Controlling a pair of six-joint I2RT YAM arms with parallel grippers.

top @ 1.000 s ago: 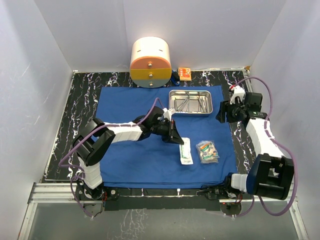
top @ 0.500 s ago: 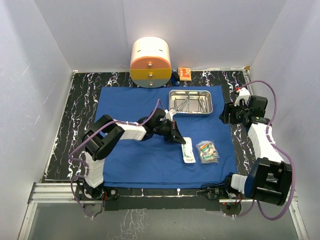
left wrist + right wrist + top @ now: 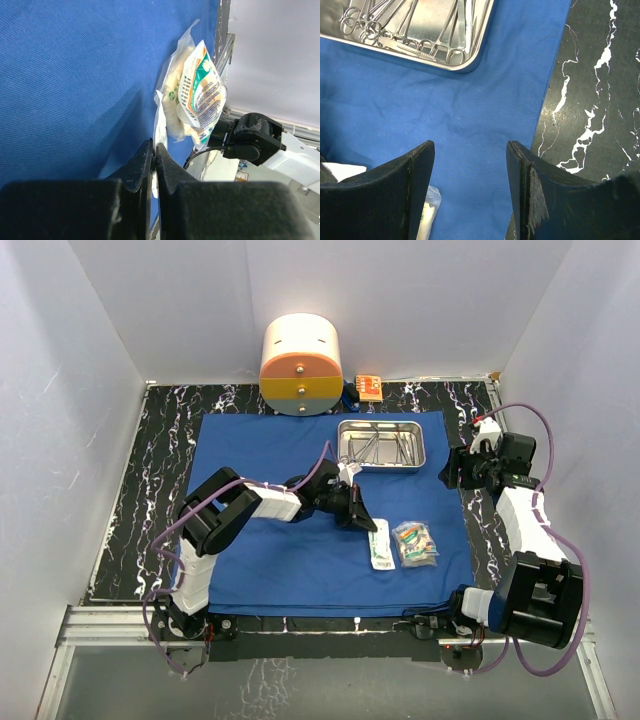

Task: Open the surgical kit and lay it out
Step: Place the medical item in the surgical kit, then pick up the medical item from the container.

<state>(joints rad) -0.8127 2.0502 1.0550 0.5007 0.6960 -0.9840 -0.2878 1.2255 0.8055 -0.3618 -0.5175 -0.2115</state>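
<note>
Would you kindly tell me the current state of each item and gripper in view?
cloth: spread flat.
tray: upright, instruments inside.
flat packet: lying on cloth, edge pinched.
bulky packet: lying on cloth, free.
left gripper: shut on flat packet.
right gripper: open, empty, above cloth edge.
container: drawers shut.

Black marbled table (image 3: 160,455) under a blue cloth (image 3: 250,440), plus round cream-and-orange container (image 3: 300,365) and small orange box (image 3: 368,387) (both at the back edge)
</note>
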